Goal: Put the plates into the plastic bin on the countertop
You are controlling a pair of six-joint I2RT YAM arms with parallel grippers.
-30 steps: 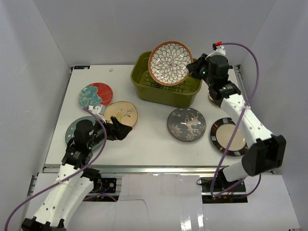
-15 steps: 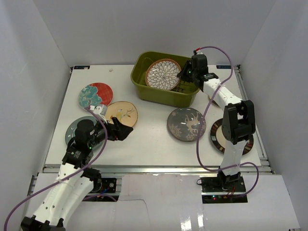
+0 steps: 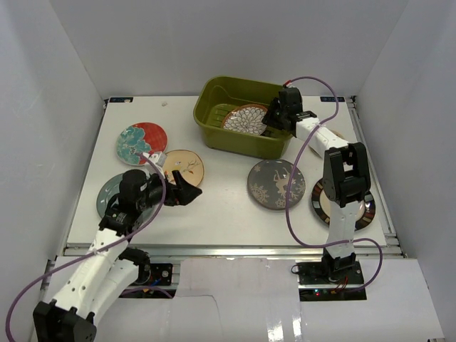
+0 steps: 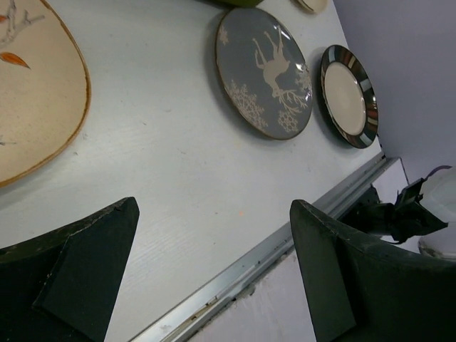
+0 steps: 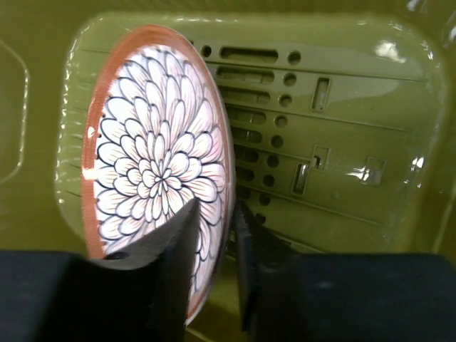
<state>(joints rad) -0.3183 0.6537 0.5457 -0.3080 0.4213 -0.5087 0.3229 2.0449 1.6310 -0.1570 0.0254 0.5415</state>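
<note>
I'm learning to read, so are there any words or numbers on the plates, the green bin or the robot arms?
None: no words, numbers or signs can be read in any view.
The petal plate and the deer plate carry only pictures.
The green bin shows only slots and holes.

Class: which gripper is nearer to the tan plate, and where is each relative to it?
Left. The left gripper hangs open just off the tan plate, at its near-right edge; the right gripper is far to the right, inside the plastic bin, releasing the petal-patterned plate.
</note>
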